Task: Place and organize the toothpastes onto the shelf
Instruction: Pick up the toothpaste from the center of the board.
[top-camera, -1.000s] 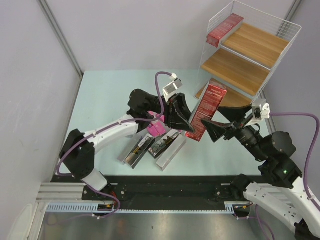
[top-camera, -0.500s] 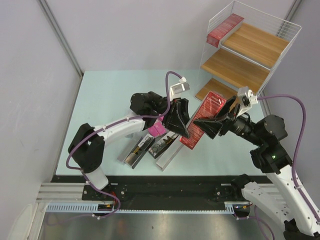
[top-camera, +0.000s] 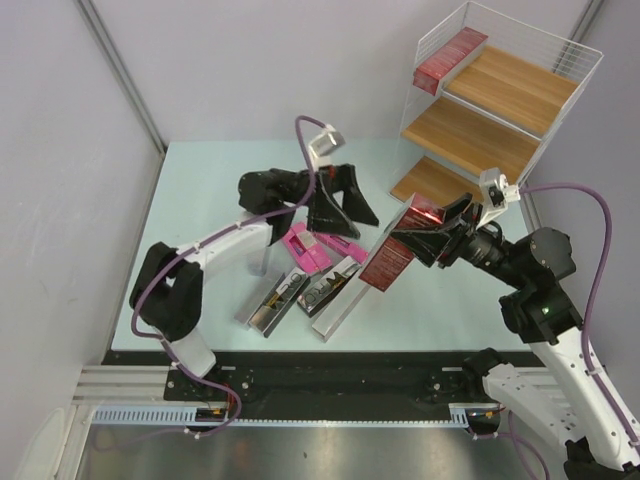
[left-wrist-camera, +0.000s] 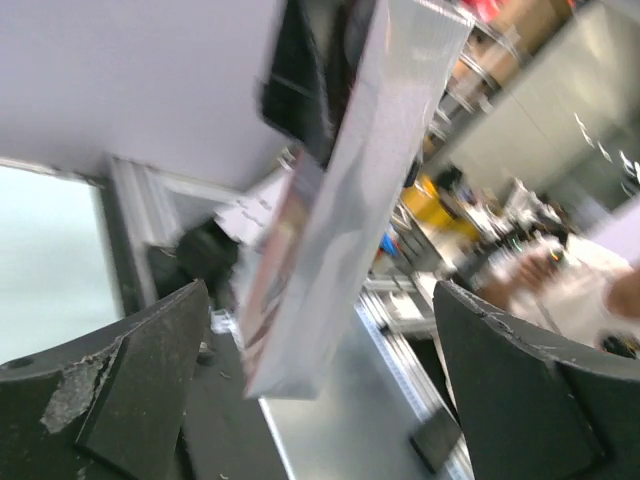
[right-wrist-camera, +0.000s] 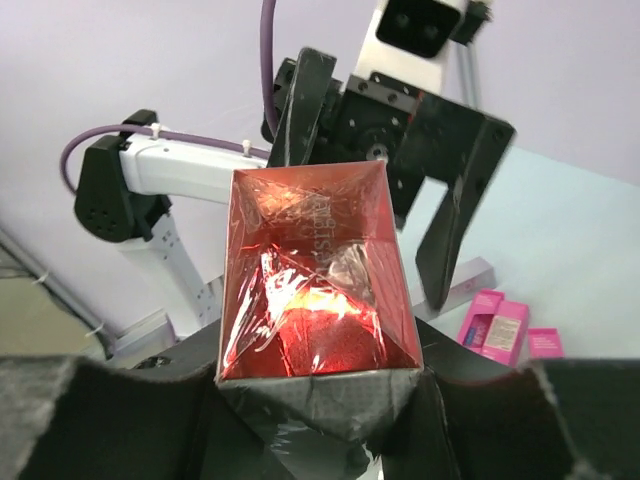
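My right gripper (top-camera: 425, 235) is closed on a dark red carton (top-camera: 388, 265) and holds it tilted above the table (top-camera: 200, 190), in front of the lowest board of the shelf (top-camera: 470, 130) but not on it. My left gripper (top-camera: 338, 205) stands wide open, apart from this carton, on its left side. One more red carton (top-camera: 450, 58) lies on the top board, while the pink cartons (top-camera: 305, 248) and silver-grey cartons (top-camera: 335, 290) lie on the table.

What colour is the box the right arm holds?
Shiny dark red: the long slim carton shows best in the right wrist view.
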